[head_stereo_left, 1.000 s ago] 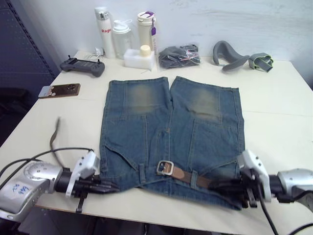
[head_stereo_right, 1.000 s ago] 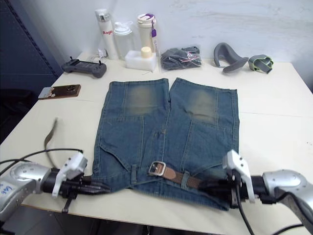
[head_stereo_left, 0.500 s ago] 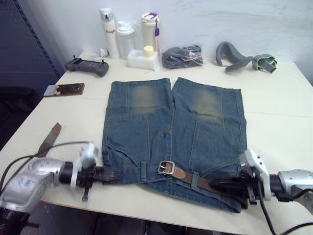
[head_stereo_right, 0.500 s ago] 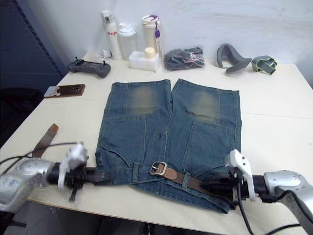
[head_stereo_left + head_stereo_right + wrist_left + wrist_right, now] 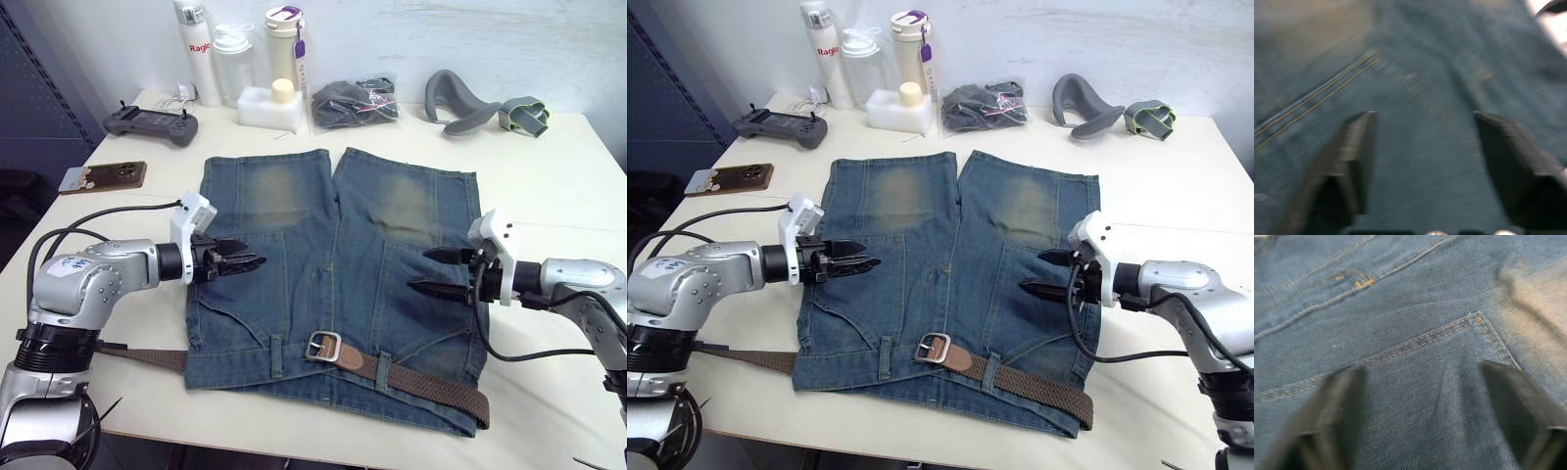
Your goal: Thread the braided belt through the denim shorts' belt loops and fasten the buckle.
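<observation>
The denim shorts lie flat on the table with the waistband toward the front edge. Along that waistband runs the braided belt, passing under belt loops; its silver buckle lies at the waist's middle joined to its brown leather tab. The belt's other end trails out past the shorts' left side. My left gripper hovers open over the left leg, with nothing between its fingers. Over the right leg my right gripper is open too, empty, its fingers spread above the denim.
Along the back stand bottles, a white box, a dark bundle in a clear bag and grey curved parts. A game controller and a phone lie at the back left. The front table edge is close to the waistband.
Both grippers have left the waistband ends at the front edge, opened, and moved up over the legs. The belt's left end, raised before, now lies on the table. The camera shifted.
</observation>
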Motion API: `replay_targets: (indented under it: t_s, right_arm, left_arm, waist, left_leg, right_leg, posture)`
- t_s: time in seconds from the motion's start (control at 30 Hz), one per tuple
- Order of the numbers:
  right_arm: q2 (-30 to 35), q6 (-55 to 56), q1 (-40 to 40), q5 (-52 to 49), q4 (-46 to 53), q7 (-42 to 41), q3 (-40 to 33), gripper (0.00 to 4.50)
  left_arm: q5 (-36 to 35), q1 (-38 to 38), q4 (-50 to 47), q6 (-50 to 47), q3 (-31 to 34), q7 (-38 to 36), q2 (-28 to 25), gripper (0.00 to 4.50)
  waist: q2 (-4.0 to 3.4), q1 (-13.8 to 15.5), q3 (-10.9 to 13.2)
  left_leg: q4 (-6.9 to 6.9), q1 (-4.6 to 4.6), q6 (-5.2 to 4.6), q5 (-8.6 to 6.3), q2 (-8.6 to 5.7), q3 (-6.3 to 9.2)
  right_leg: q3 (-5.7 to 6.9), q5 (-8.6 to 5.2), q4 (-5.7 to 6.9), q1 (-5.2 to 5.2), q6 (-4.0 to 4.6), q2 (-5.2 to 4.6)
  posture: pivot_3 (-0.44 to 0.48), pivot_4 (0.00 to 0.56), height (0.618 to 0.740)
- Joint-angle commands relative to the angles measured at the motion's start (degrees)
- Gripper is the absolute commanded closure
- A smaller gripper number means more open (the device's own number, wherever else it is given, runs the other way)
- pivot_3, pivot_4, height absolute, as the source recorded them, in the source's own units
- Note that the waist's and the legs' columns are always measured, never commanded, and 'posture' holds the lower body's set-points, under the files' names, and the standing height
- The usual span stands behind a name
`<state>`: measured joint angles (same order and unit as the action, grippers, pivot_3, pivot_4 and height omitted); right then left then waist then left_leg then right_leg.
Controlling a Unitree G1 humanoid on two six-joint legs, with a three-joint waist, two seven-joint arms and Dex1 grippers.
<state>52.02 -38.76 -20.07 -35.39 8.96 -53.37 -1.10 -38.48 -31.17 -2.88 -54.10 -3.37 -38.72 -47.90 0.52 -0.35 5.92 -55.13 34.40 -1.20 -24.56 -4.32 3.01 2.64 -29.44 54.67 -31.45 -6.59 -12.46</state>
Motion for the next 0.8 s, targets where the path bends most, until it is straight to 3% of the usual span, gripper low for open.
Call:
replay_targets:
  t_s: [0.03,0.2,0.47,0.7,0.73,0.8]
  right_arm:
    - [-0.09,0.82,-1.71,3.77,-1.72,-0.32,1.39,0.0]
    - [-3.23,3.98,-4.75,8.93,-6.89,1.72,2.69,0.0]
    - [-7.77,5.65,-12.88,15.9,-17.66,4.32,3.65,0.0]
    - [-8.02,-3.09,-13.53,20.06,-20.87,2.62,9.59,0.0]
    - [-7.86,-5.59,-12.98,19.74,-20.39,2.05,10.22,0.0]
    - [-7.71,-8.38,-12.22,19.28,-19.43,1.42,10.67,0.25]
  left_arm:
    - [5.64,-1.71,-0.36,3.18,-1.84,-1.13,-0.41,0.02]
    - [11.94,-5.44,4.95,6.67,-2.23,2.81,4.68,0.02]
    - [19.22,-11.7,17.38,8.23,-0.69,10.78,12.82,0.02]
    - [20.7,-9.93,21.14,4.66,-4.67,5.09,15.18,0.02]
    - [20.6,-9.39,20.8,4.4,-4.9,4.04,15.35,0.43]
    - [20.69,-8.91,20.49,4.3,-4.37,3.36,15.81,0.67]
  waist:
    - [-0.05,0.1,0.03]
    - [0.01,0.42,0.19]
    - [0.01,-0.11,0.58]
    - [-0.01,0.0,0.44]
    - [-0.02,0.03,0.34]
    - [0.0,0.15,0.03]
  left_leg:
    - [0.0,0.0,0.0,0.0,-0.02,-0.01]
    - [-0.06,0.03,0.1,0.29,-0.05,0.0]
    - [-0.01,0.11,0.37,1.01,-0.08,0.01]
    - [0.11,-0.01,0.59,1.15,-0.03,0.12]
    - [0.1,-0.03,0.59,1.15,-0.03,0.12]
    - [0.1,-0.06,0.57,1.13,-0.04,0.13]
  right_leg:
    - [-0.01,0.0,0.0,0.0,0.0,-0.01]
    - [-0.02,0.01,-0.08,0.05,-0.02,-0.03]
    - [-0.11,0.63,-0.02,-0.13,-1.24,-0.04]
    - [-0.05,0.67,0.09,-0.08,-1.31,-0.02]
    - [-0.04,0.67,0.09,-0.05,-1.31,-0.02]
    - [-0.04,0.66,0.05,0.0,-1.3,-0.02]
  posture:
    - [0.0,0.15,0.631]
    - [0.0,0.15,0.631]
    - [0.0,0.15,0.631]
    - [0.0,0.15,0.631]
    - [0.0,0.15,0.631]
    - [0.0,0.15,0.631]
